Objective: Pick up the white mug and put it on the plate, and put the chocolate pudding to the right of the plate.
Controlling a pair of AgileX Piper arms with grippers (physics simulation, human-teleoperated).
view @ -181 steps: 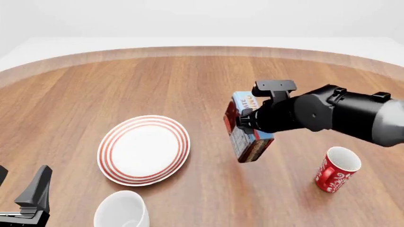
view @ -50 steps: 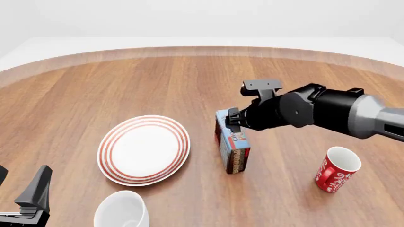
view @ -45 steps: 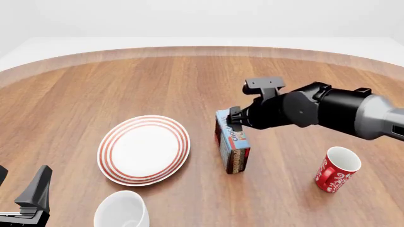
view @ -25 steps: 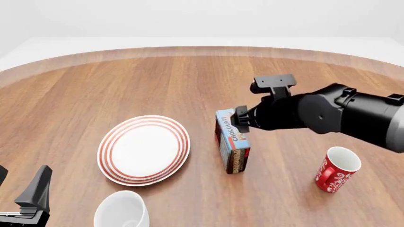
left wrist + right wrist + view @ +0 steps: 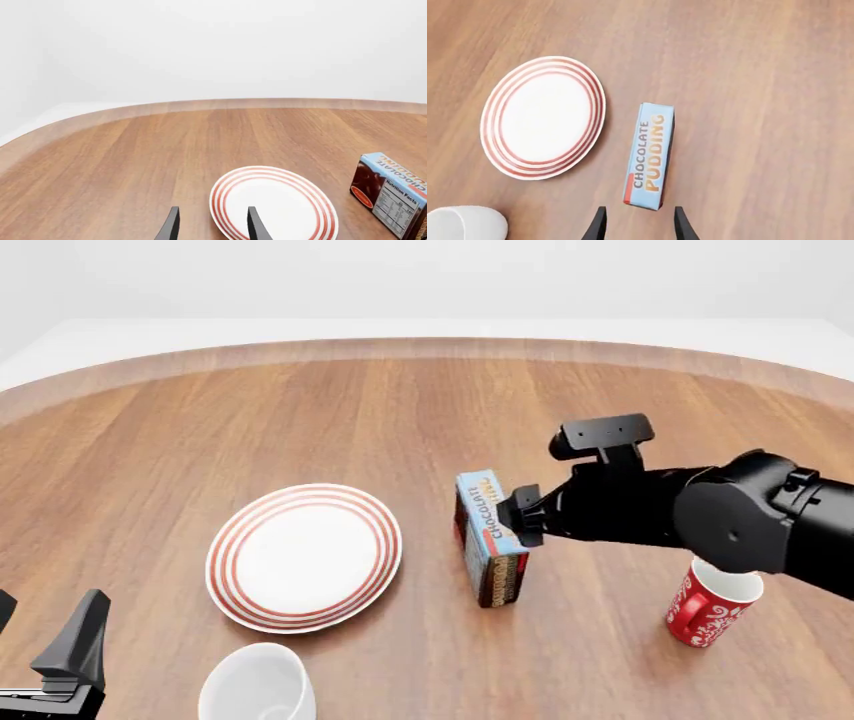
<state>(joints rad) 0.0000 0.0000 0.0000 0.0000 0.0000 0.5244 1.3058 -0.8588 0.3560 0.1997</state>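
two mugs [image 5: 258, 681] [image 5: 711, 602], one plate [image 5: 304, 556], one pudding box [image 5: 491, 540]

Wood-grain table [image 5: 267, 430], glossy plate [image 5: 304, 556], cardboard pudding box [image 5: 491, 552]

Rectangular wood table [image 5: 267, 420] holds plate [image 5: 304, 557], white mug [image 5: 258, 685], chocolate pudding [image 5: 491, 538] on edge, red mug [image 5: 709, 606].

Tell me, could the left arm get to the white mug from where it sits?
Probably yes. The left gripper sits close beside the white mug, open, with only bare table between them.
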